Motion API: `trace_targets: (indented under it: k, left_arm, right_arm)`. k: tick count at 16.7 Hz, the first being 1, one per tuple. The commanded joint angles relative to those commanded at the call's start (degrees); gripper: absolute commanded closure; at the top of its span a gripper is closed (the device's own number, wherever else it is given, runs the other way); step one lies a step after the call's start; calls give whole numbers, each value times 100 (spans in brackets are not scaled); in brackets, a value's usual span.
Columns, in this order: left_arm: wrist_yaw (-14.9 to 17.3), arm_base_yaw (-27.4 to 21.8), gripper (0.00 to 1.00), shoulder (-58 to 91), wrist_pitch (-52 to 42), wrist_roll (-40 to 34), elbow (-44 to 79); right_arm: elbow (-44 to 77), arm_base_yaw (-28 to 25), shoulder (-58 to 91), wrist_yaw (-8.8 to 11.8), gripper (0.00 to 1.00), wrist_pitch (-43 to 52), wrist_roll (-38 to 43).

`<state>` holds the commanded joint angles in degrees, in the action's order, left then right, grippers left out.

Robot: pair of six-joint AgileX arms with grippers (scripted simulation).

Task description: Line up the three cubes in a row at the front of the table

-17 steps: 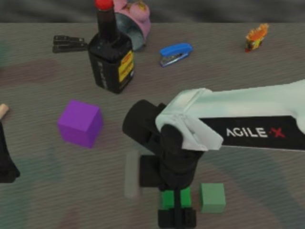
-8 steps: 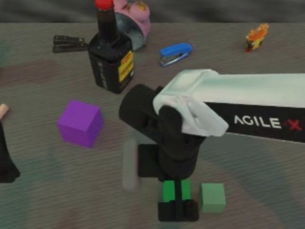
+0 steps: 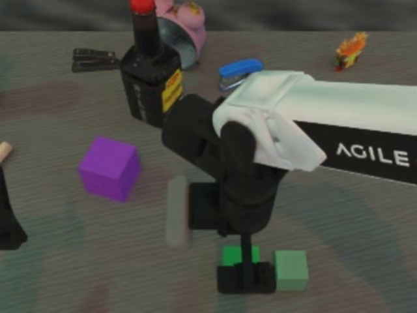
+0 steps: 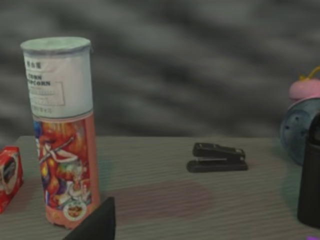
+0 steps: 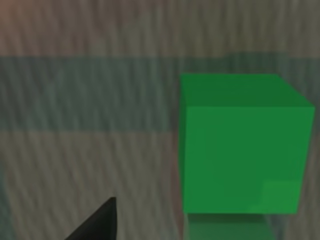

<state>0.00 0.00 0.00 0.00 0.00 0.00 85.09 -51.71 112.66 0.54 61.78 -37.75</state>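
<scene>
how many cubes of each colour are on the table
purple cube: 1
bright green cube: 1
pale sage-green cube: 1
total: 3

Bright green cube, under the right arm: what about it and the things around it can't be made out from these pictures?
- Bright green cube, top view: the right end effector covers its front, so finger contact is unclear.
- Right wrist view: only one dark fingertip shows; the frame edge cuts off the rest.
- Pale sage-green cube: touching the bright green cube or apart, hidden.
- Left end effector, top view: cut off by the left edge.
</scene>
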Motion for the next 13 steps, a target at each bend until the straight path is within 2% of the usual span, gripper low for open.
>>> trace_targets:
  k: [3, 6, 13]
  left_arm:
    - [14, -77, 0, 354, -240, 8, 352]
    - [21, -230, 0, 1257, -799, 26, 1209]
    - [9, -736, 0, 5176, -2880, 96, 4201]
  right_arm:
    - [-248, 191, -339, 42, 0, -244, 113]
    - [-837, 614, -1183, 122, 0, -800, 368]
    - [-3405, 2238, -4784, 310, 0, -2743, 1488]
